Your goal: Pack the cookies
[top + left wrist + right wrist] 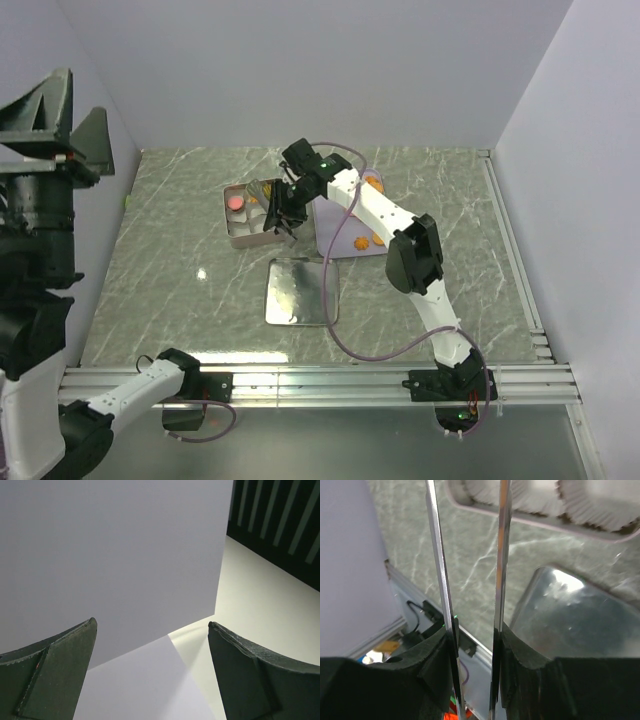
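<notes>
1. Cookies (366,240), orange, lie on the lavender tray (352,248), just right of the right gripper (278,208), which hovers at the tin (240,240). The right arm is nearer.
2. Left wrist: the left gripper (152,670) gapes wide at bare wall, with no cookies in view.
3. Right wrist: the right gripper (472,650) clamps tweezers (439,570) pointing tinward, with no cookies in view.

Orange cookies (366,240), a lavender tray (352,252), and a grey-green table (180,260) veined with white marbling.

Gripper (474,636) clasps metal tongs (439,570), blades pointing at tin (545,520); shiny lid (570,615) right.
</notes>
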Robot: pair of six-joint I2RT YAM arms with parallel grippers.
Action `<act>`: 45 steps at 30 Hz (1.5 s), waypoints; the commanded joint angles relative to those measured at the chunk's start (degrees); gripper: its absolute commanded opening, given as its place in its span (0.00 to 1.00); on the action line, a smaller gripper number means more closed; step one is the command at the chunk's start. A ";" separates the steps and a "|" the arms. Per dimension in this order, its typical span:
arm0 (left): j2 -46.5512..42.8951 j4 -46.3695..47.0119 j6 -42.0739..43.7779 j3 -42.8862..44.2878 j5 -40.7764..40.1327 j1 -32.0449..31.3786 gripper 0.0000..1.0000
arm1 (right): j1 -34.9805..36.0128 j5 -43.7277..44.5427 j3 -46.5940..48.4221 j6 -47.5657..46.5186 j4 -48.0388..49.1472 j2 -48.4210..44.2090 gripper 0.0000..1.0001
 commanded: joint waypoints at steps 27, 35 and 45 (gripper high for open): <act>5.54 6.69 1.24 6.23 1.68 0.19 0.99 | 1.30 3.24 -4.09 2.37 6.10 3.05 0.53; 2.20 5.02 1.33 0.71 3.08 0.11 1.00 | 1.39 4.20 -1.73 3.07 4.61 1.11 0.54; -10.27 7.03 11.69 -13.95 4.83 0.11 0.99 | -0.19 7.18 -1.62 0.27 -1.98 -8.97 0.54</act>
